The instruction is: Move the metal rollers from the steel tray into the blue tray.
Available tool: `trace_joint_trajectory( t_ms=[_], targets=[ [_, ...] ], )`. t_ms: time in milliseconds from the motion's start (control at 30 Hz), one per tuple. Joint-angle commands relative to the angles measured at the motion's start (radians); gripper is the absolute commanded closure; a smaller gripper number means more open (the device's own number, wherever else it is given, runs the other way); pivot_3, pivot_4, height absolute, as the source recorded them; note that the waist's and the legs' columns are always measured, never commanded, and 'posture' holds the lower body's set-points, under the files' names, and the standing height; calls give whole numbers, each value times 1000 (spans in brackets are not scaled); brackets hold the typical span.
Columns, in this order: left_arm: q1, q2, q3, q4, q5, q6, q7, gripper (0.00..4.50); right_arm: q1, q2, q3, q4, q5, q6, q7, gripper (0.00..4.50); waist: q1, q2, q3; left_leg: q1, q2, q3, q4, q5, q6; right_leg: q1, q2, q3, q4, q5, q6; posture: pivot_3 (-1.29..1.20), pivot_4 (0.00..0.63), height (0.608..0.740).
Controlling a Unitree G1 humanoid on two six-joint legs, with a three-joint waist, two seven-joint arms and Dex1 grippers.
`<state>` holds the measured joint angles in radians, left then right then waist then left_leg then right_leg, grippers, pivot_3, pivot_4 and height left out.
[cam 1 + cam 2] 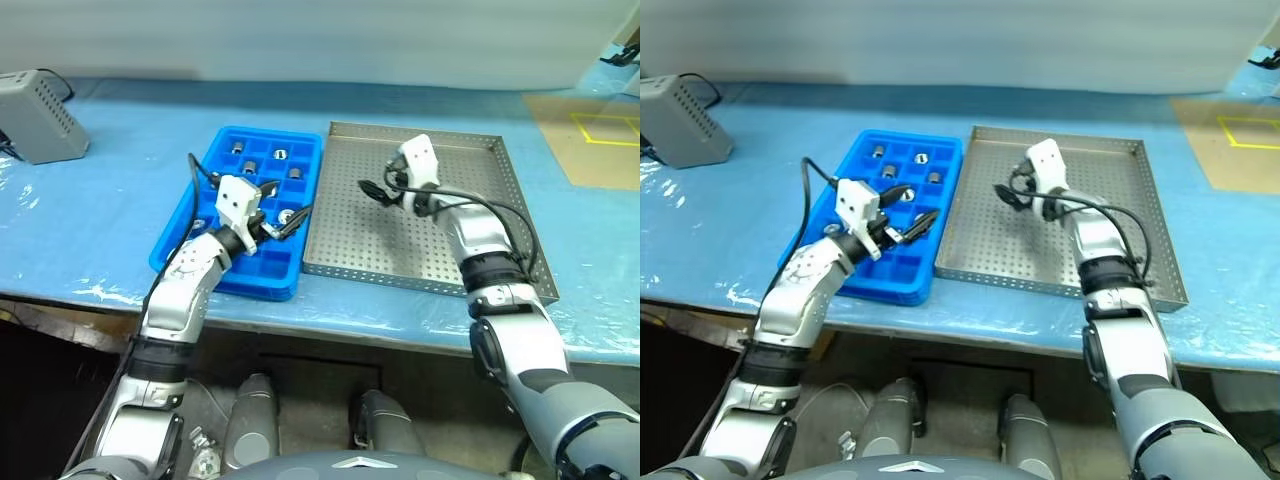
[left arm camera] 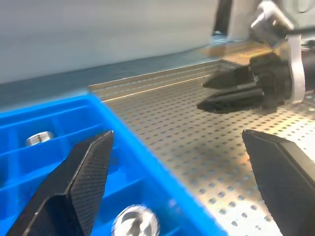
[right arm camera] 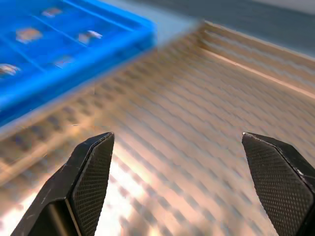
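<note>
The blue tray [image 1: 232, 215] lies on the table left of the steel tray [image 1: 465, 215], their sides touching. Several metal rollers [image 1: 281, 154] sit in the blue tray's compartments, one near its right edge [image 1: 287, 214]. My left gripper [image 1: 278, 209] hovers open over the blue tray's right side, pointing toward the steel tray, with that roller [image 2: 135, 222] just below its fingers. My right gripper [image 1: 372, 191] is open over the steel tray's bare perforated floor [image 3: 197, 118], pointing left toward the blue tray [image 3: 74, 44], nothing between its fingers. In the left wrist view the right gripper [image 2: 231, 91] faces mine.
A grey box [image 1: 35, 115] with a cable stands at the back left of the blue-covered table. A brown mat with yellow tape [image 1: 590, 140] lies at the back right. The table's front edge runs just below both trays.
</note>
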<state>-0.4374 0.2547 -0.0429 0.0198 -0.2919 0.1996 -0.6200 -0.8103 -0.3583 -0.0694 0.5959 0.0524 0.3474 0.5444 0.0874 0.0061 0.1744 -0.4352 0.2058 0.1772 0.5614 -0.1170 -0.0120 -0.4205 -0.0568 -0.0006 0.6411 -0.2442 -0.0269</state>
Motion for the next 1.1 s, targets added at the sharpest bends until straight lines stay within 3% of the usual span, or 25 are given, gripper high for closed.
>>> trace_joint_trajectory(
  t_ms=[33, 333, 467, 867, 967, 1100],
  targets=[
    [-59, -22, -22, 44, -4, -47, -48, 57, 28, -31, -68, -114, 19, 48, -94, 231, -23, 0, 0, 0, 0, 0, 1, 0, 0, 0, 0, 1, 0, 0, -1, -225, 150, 740],
    [-133, -61, -40, 151, 4, -93, -105, 57, 42, -21, -136, -103, 23, 86, -268, 231, -84, 0, 0, 3, 0, 2, 1, -2, 3, 2, 1, 3, 1, 0, -2, -285, 150, 740],
    [-134, -61, -39, 158, 6, -99, -112, 57, -1, 1, -157, 20, 12, 53, -377, 231, -92, 0, 0, 3, 0, 2, 2, -3, 5, 2, 1, 3, 1, 0, -2, -277, 150, 740],
    [-106, -53, -28, 128, 9, -97, -97, 57, -180, 13, -142, 396, -1, -91, -471, 231, -90, 0, 0, 1, 0, 2, 5, -5, 8, 2, 0, 2, 1, 0, -2, -223, 150, 740],
    [-97, -49, -24, 117, 8, -94, -88, 57, -194, 17, -137, 438, -4, -103, -473, 879, -88, 0, 0, 1, 0, 2, 5, -5, 8, 2, 0, 2, 1, 0, -2, -211, 150, 740],
    [-87, -45, -24, 107, 6, -93, -82, 57, -200, 15, -122, 459, -14, -122, -471, 2208, -84, 1, 0, 0, 0, 2, 5, -5, 8, 2, 0, 2, 1, 0, -2, -201, 150, 740]
  ],
)
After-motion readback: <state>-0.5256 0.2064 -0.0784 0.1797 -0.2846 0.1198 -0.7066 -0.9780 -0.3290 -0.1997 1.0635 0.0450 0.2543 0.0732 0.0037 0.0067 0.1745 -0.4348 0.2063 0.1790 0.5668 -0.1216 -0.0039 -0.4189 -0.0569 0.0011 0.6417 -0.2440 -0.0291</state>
